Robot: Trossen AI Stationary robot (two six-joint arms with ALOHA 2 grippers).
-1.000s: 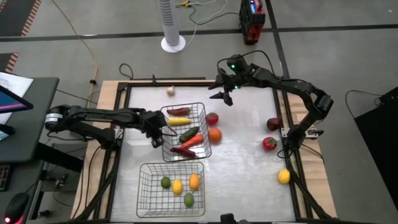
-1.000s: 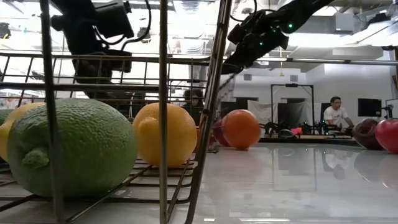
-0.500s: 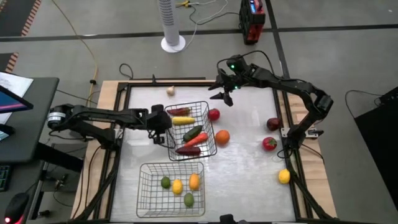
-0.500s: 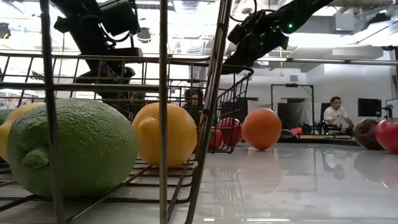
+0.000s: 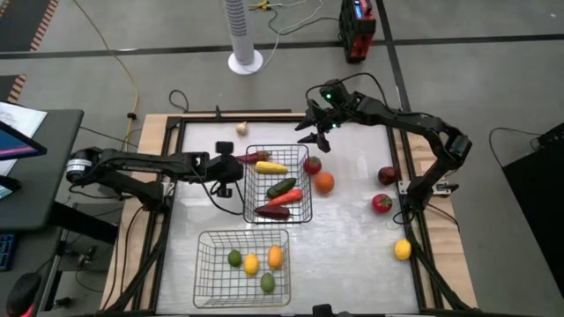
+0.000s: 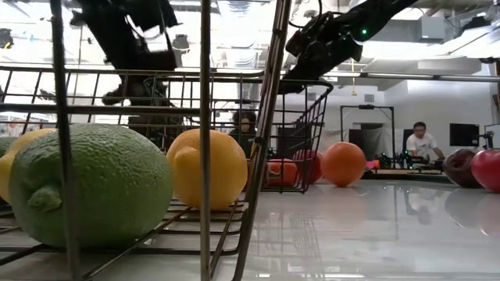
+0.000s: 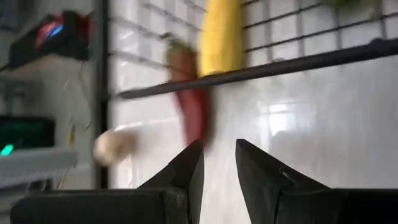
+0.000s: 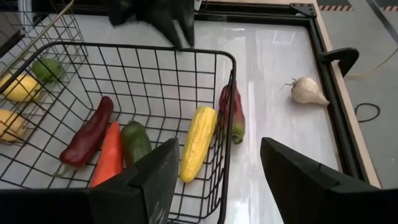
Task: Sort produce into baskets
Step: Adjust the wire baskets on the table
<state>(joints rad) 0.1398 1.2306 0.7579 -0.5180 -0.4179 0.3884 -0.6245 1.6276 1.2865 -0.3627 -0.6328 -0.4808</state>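
The far basket (image 5: 278,185) holds a corn cob (image 8: 198,142), a cucumber (image 8: 134,142), a carrot (image 8: 110,155) and a dark red piece (image 8: 90,132). A chilli (image 8: 231,115) lies against the outside of its far left corner. The near basket (image 5: 244,264) holds a lime (image 6: 86,187), a lemon (image 6: 207,168) and two more fruits. My left gripper (image 5: 236,169) is slightly open, just left of the far basket. My right gripper (image 5: 319,134) hangs open in the air beyond that basket, nothing between its fingers. My left gripper stands slanting down from the table's left, its slightly open fingers (image 7: 193,162) just outside the far basket's left rim (image 7: 249,67). Nothing is between them. Whether they touch the wire, I cannot tell.
Loose on the table: a red fruit (image 5: 312,165) and an orange (image 5: 325,182) right of the far basket, a dark red fruit (image 5: 387,175), a red one (image 5: 381,203), a yellow one (image 5: 403,250) near the right edge, garlic (image 5: 241,129) at the far left.
The far basket has slid toward the table's right edge and turned from askew to square with the table. The red fruit and the orange beside it have shifted right with it. My left gripper has gone toward the far edge and rolled about its own line.
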